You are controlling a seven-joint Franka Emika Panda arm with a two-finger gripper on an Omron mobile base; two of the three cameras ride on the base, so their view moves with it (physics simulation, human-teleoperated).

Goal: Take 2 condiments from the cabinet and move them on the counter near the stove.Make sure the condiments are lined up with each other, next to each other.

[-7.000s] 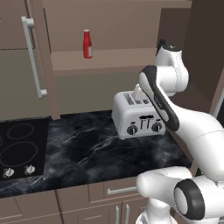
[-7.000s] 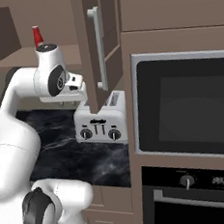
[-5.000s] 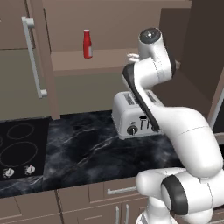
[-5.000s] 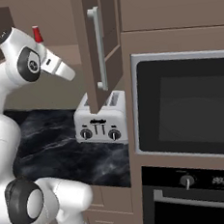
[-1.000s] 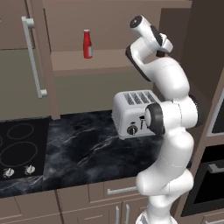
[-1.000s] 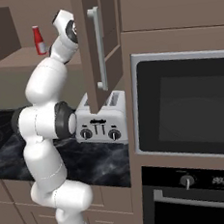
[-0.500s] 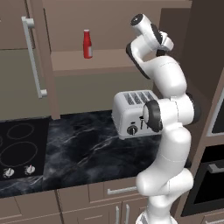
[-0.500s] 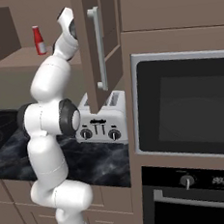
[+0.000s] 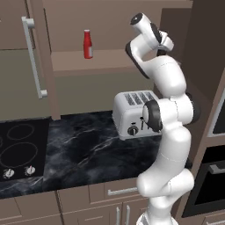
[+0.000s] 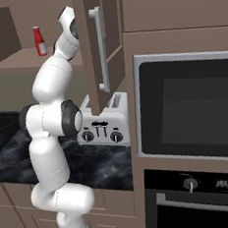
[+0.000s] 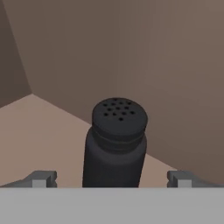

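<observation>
Inside the cabinet [image 9: 105,61], a dark shaker [image 11: 114,144] stands upright on the shelf, directly ahead of the gripper [image 11: 112,178]. Its two fingertips [image 11: 41,178] sit wide apart, with clear space on either side of the shaker. The cabinet's back wall rises close behind it. A red bottle [image 9: 88,44] stands well apart on the same shelf. The open door [image 10: 92,49] hangs beside the arm, above the toaster [image 9: 132,114].

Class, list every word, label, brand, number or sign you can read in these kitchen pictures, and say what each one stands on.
None can be read.
Oven display: pale digits, too blurred to read.
Red bottle: pale label band, no legible print.
Dark shaker: plain, just holes on top.
Toaster: no readable marks.
</observation>
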